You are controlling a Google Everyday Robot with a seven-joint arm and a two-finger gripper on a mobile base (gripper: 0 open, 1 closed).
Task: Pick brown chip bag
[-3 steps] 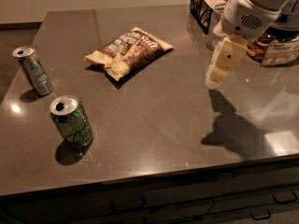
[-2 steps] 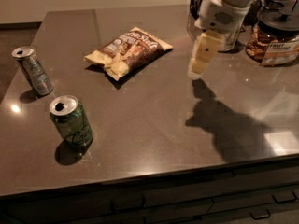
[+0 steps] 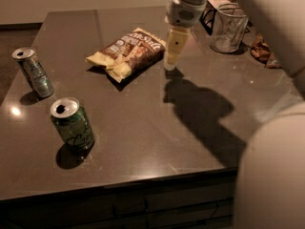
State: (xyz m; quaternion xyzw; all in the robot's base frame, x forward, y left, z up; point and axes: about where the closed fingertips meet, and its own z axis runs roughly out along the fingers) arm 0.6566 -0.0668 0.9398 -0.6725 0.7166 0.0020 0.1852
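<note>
The brown chip bag [image 3: 126,52] lies flat on the dark table [image 3: 157,128], back centre, dark brown middle with pale yellow ends and white lettering. My gripper [image 3: 171,56] hangs from the arm at the top of the view, just to the right of the bag's right end and low over the table. Its pale fingers point down.
A green soda can [image 3: 72,124] stands front left. A silver can [image 3: 33,72] stands at the left edge. A clear glass [image 3: 228,28] and a dark wire basket [image 3: 209,14] stand back right. My arm's pale body [image 3: 276,166] fills the right side.
My gripper has moved left across the table, from near the basket at the back right to just beside the chip bag's right end.
</note>
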